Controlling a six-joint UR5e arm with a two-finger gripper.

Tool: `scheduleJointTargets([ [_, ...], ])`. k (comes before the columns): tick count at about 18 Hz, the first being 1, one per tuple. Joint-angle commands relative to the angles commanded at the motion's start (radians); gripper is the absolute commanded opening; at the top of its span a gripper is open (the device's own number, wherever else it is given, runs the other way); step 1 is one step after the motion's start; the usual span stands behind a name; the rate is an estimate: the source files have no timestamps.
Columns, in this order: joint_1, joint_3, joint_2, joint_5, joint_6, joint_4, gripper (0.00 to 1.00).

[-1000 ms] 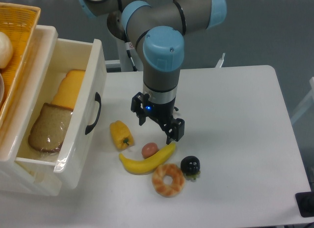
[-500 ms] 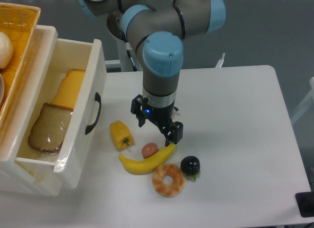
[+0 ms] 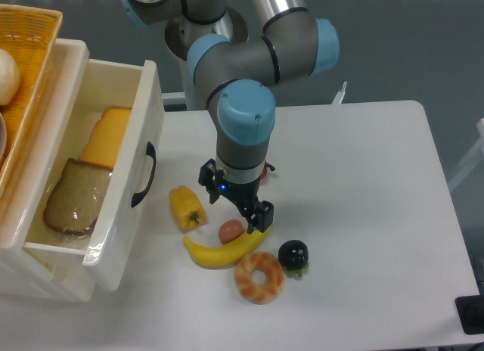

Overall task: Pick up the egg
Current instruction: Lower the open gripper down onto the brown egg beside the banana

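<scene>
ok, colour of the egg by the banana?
Pinkish-brown, plain; the egg shows in the fixed camera view.

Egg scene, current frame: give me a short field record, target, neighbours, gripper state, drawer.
target: egg, on the table, not held
neighbours: banana right below it, yellow pepper to its left, doughnut and black berry lower right
gripper: gripper open, still high above the egg
drawer: white drawer open, bread slices inside
</scene>
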Motion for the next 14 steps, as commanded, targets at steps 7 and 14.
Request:
scheduleJointTargets([
  [7,-0.005,-0.052,-0.046,0.0,0.233,-0.005,1.0],
  [14,-0.002,-0.074,-0.077,0.002,0.246,-0.006,1.0],
])
